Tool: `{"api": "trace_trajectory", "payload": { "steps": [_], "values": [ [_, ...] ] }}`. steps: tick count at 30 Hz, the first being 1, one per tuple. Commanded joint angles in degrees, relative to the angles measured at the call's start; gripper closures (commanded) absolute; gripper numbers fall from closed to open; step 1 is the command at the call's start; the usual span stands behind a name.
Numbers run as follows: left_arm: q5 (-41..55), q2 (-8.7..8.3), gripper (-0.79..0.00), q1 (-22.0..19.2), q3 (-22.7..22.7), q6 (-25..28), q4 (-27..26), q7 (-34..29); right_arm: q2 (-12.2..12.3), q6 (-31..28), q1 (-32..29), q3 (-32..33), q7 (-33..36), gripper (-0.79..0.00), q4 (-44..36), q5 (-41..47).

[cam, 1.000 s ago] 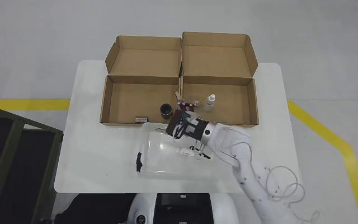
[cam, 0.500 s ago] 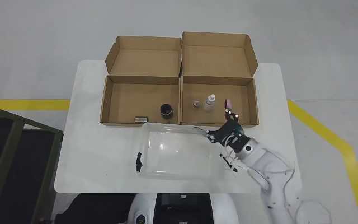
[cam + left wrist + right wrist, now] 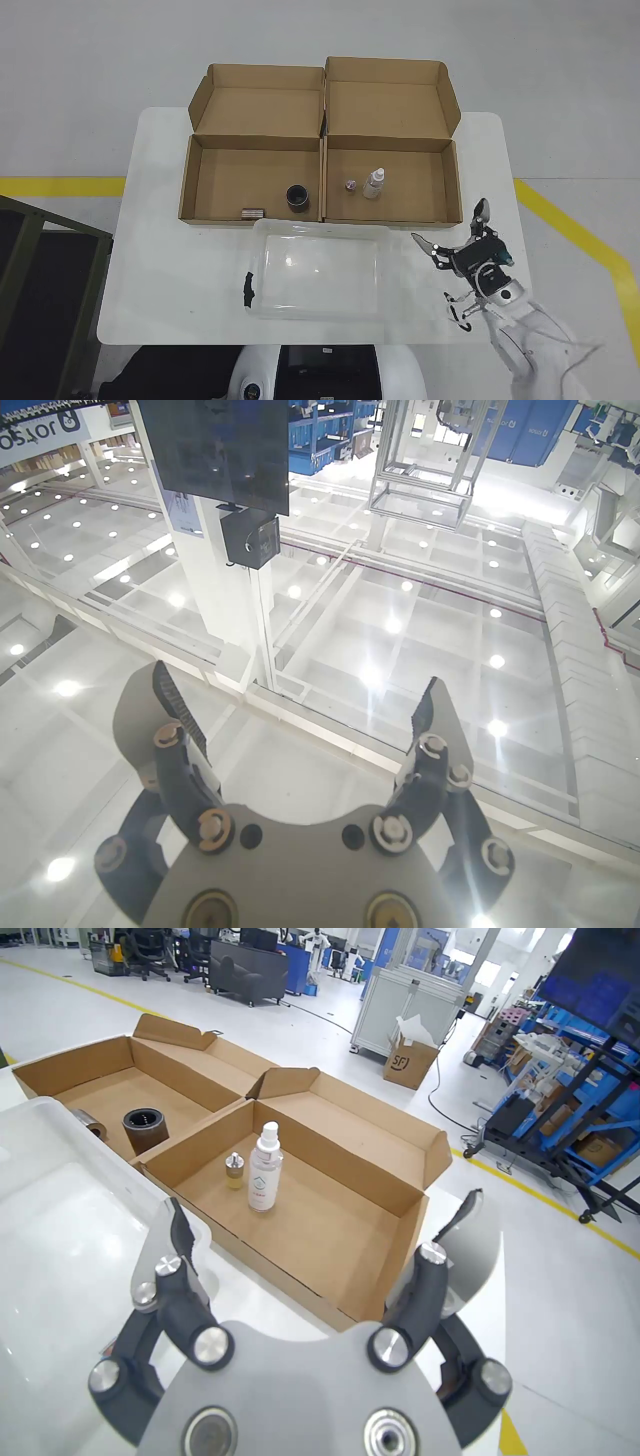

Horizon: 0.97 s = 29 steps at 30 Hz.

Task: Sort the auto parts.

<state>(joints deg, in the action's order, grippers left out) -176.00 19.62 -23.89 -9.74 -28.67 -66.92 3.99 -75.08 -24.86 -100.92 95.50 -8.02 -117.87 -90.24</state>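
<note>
Cardboard boxes stand side by side at the table's far edge: the left box holds a dark cylinder and a small metal piece, the right box a spray bottle and a small brass part. A clear bin lies just before them. The right gripper, jaws wide and holding nothing, is over the bare strip between the bin and the table's right edge. The left gripper, also wide, faces a ceiling.

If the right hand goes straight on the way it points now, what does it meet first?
Probably the right box, at its floor or front wall; depth is unclear.
</note>
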Motion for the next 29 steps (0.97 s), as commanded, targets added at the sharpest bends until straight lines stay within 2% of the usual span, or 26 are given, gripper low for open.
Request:
{"api": "trace_trajectory", "payload": {
  "steps": [1,7,29],
  "values": [
    [0.0,0.0,-0.785,0.0,0.0,0.0,0.0,0.0,0.1,0.9,-1.5,1.0,-1.5,-0.785,-0.2,0.7],
    [0.0,0.0,-0.785,0.0,0.0,0.0,0.0,0.0,0.4,1.3,-3.2,2.8,-2.4,-0.785,0.1,1.3],
    [0.0,0.0,-0.784,0.0,0.0,0.0,0.0,0.0,0.4,1.1,-3.2,2.9,-2.4,-0.785,0.1,1.2]
  ]
}}
